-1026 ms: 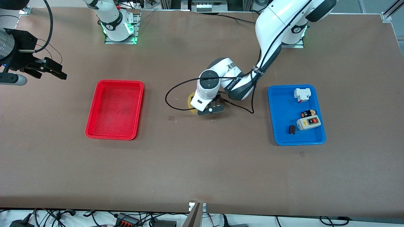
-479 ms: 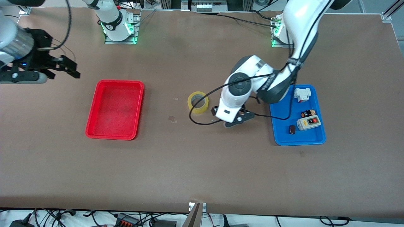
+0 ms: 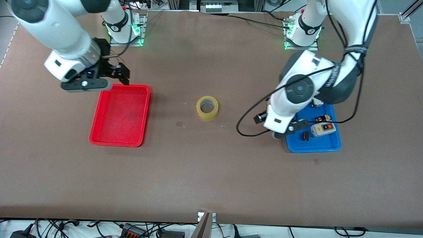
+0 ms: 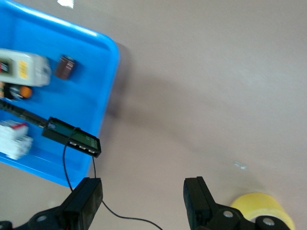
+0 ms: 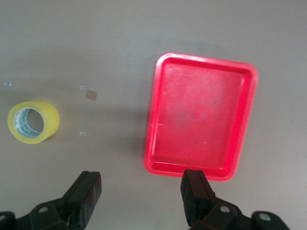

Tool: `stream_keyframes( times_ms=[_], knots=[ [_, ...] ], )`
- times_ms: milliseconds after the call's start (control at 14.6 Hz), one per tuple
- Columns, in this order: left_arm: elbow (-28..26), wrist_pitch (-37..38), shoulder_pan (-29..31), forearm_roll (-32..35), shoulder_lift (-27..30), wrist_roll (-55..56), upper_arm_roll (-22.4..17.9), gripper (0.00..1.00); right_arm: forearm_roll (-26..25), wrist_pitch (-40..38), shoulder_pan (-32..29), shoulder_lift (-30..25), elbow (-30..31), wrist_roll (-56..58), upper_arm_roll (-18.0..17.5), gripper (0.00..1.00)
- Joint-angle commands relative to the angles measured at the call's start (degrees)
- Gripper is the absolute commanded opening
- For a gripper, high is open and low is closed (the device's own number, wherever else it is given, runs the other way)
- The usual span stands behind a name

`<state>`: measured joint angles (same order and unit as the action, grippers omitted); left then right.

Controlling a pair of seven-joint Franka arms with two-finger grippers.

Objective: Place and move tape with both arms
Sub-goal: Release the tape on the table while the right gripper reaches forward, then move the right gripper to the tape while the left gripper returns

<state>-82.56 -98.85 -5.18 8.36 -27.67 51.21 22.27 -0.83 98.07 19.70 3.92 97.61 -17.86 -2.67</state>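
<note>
The tape, a yellowish ring with a hollow core, lies flat on the brown table between the red tray and the blue tray, touched by nothing. My left gripper hangs open and empty over the table at the blue tray's edge. In the left wrist view its gripper frames bare table, with the tape off to one side. My right gripper hovers open and empty at the red tray's edge farthest from the front camera. The right wrist view shows its gripper, the tape and the red tray.
The blue tray holds a grey switch box with red buttons, a small dark item and other small parts. A black cable loops from the left wrist over the table. Small tape scraps lie near the tape.
The left gripper has drawn away from the tape toward the blue tray, leaving the tape on the table. The right arm has swung in from the table's end to the red tray.
</note>
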Motion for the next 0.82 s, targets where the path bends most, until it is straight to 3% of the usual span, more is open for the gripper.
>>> stream_keyframes(
  times_ms=[0,205,547,752],
  knots=[
    [-0.8,5.3,5.2,1.2,3.8,-7.3,0.9,1.0,0.2,4.8,4.5,2.9,1.9,-4.7,0.4,0.98],
    [-0.3,8.1,10.2,-1.3,8.2,-20.3,-0.6,1.0,0.2,11.1,8.6,7.2,3.9,-9.6,0.4,0.98],
    [-0.7,12.8,9.0,-9.6,15.9,-40.4,-14.3,1.0,0.8,20.3,13.9,16.1,4.5,-15.0,0.3,0.98],
    [-1.0,13.8,6.8,-11.3,18.8,-45.0,-19.5,1.0,2.0,28.1,16.6,21.1,4.3,-18.6,0.3,0.98]
  ],
)
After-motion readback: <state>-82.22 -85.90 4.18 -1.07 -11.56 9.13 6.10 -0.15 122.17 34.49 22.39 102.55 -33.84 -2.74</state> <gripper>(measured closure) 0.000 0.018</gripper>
